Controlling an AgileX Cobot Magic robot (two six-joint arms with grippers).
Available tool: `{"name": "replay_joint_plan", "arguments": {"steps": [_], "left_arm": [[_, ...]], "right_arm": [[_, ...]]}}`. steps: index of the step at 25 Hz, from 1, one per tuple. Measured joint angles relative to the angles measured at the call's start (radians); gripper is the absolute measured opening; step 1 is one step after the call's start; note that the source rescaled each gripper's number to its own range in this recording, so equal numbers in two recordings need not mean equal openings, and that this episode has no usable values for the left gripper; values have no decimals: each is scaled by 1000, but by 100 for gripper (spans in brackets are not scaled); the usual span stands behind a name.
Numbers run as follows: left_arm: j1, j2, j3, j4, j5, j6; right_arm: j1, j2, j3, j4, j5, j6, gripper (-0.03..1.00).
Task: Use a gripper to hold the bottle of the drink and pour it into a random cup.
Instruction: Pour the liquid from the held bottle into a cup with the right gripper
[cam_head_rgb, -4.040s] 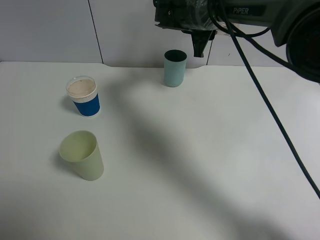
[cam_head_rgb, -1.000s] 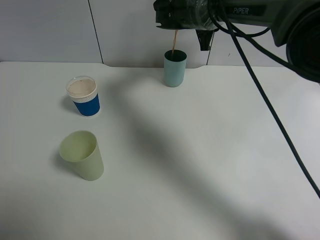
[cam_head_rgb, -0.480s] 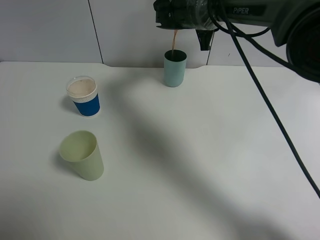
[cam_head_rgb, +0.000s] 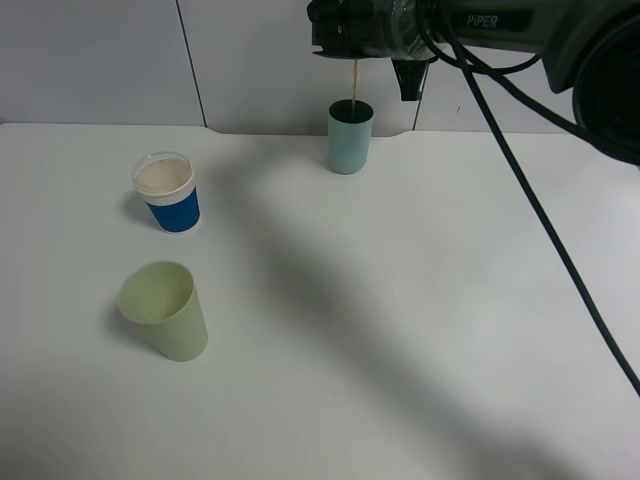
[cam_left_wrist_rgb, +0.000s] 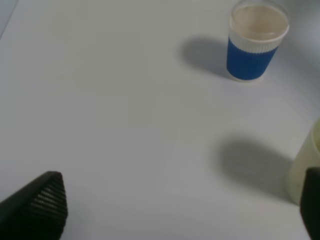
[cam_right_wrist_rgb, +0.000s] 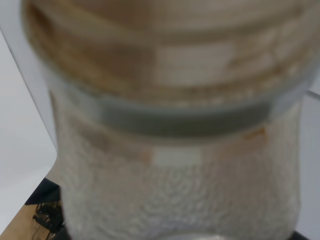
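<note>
My right gripper (cam_head_rgb: 388, 45) is high at the back of the table, shut on the bottle of the drink (cam_head_rgb: 368, 30), which lies tipped on its side above the teal-green cup (cam_head_rgb: 350, 138). A thin brown stream (cam_head_rgb: 355, 80) falls from the bottle's mouth into that cup. In the right wrist view the clear bottle (cam_right_wrist_rgb: 175, 150) fills the picture, with brown drink near its mouth. My left gripper (cam_left_wrist_rgb: 180, 205) is open and empty above bare table; it is out of the exterior high view.
A blue-sleeved cup with a clear lid (cam_head_rgb: 167, 192) stands at the left and shows in the left wrist view (cam_left_wrist_rgb: 256, 42). A pale yellow-green cup (cam_head_rgb: 165, 311) stands nearer the front left. A black cable (cam_head_rgb: 540, 210) hangs across the right side.
Four seconds ago no drink was falling; the bottle has since tipped and a brown stream runs into the teal-green cup. In the last second the stream has thinned and straightened.
</note>
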Motion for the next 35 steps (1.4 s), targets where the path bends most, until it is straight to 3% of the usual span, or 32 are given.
{"name": "replay_joint_plan", "arguments": {"steps": [22,35], "left_arm": [[0,0,0,1,0,0],[0,0,0,1,0,0]], "right_arm": [[-2,0,0,-8,0,-78,0],[-2,0,0,-83,3,-121,0]]}}
